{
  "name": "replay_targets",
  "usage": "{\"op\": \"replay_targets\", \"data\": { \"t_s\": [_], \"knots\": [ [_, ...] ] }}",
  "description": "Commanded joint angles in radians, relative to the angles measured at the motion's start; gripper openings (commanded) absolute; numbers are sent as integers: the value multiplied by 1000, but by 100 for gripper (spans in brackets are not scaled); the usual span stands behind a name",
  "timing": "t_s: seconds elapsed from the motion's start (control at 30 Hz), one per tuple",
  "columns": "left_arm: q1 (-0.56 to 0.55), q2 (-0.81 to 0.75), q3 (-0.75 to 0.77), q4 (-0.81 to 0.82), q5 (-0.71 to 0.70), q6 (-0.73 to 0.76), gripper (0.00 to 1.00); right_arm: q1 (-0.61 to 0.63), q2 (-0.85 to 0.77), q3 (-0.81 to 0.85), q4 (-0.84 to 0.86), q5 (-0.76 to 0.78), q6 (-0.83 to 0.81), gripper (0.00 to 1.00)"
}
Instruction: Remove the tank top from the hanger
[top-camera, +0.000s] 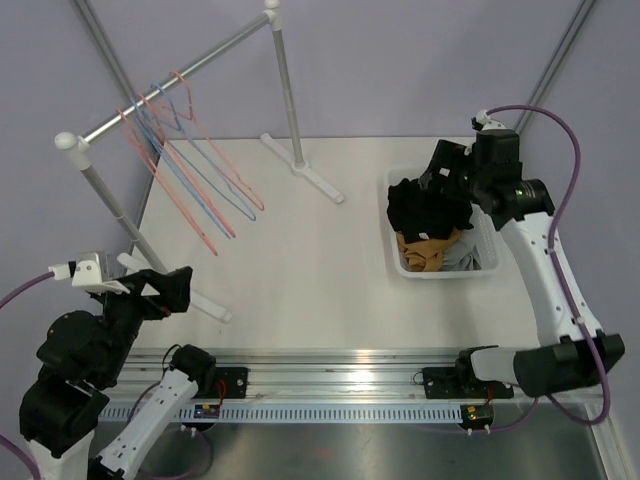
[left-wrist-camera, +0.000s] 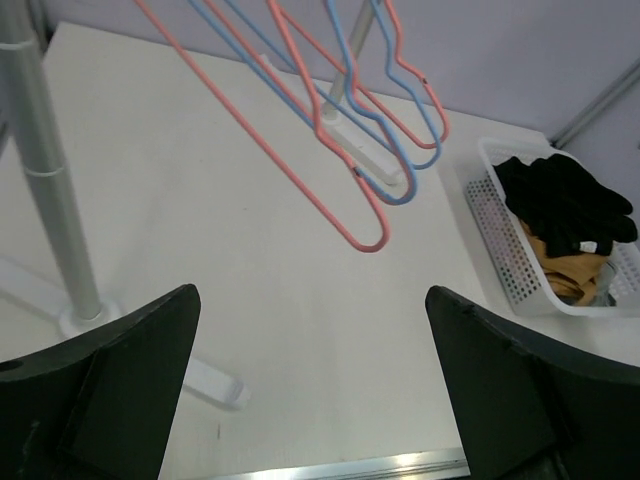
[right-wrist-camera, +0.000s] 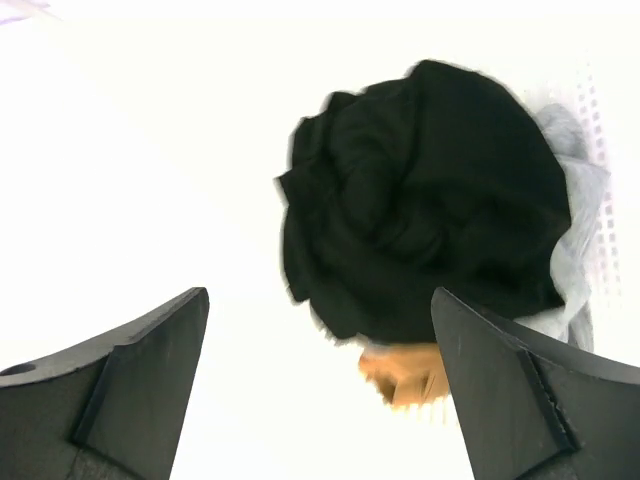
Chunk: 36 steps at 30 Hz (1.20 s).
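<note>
Your right pincer (right-wrist-camera: 318, 296) is hanging spread wide above the black tank top (right-wrist-camera: 430, 200), which is lying bunched in the far-right basket (top-camera: 448, 274).

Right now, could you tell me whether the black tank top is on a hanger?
Off: the black tank top lies crumpled in the white basket; the hangers hang bare.

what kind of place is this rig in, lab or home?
Probably a lab test cell: a white table enclosed by plain pale lavender panels, a small garment rack with empty hangers, and a basket of clothes.
</note>
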Motion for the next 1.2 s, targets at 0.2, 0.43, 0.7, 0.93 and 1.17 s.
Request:
{"op": "replay_targets", "data": {
  "t_s": [0.2, 0.43, 0.7, 0.93, 1.17],
  "knots": [
    [1, 148, 112, -189, -392, 95, 99, 219, -374, -17, -198, 154, -60, 99],
    [1, 199, 144, -195, -381, 104, 99, 225, -556, 12, -372, 213, -123, 100],
    [1, 164, 129, -223, -347, 97, 99, 225, -699, 20, -472, 319, -195, 99],
    [1, 101, 89, -223, -287, 92, 99, 225, -822, -51, -466, 300, -200, 100],
    [1, 84, 75, -211, -276, 86, 99, 226, -843, -112, -409, 301, -197, 99]
  ]
}}
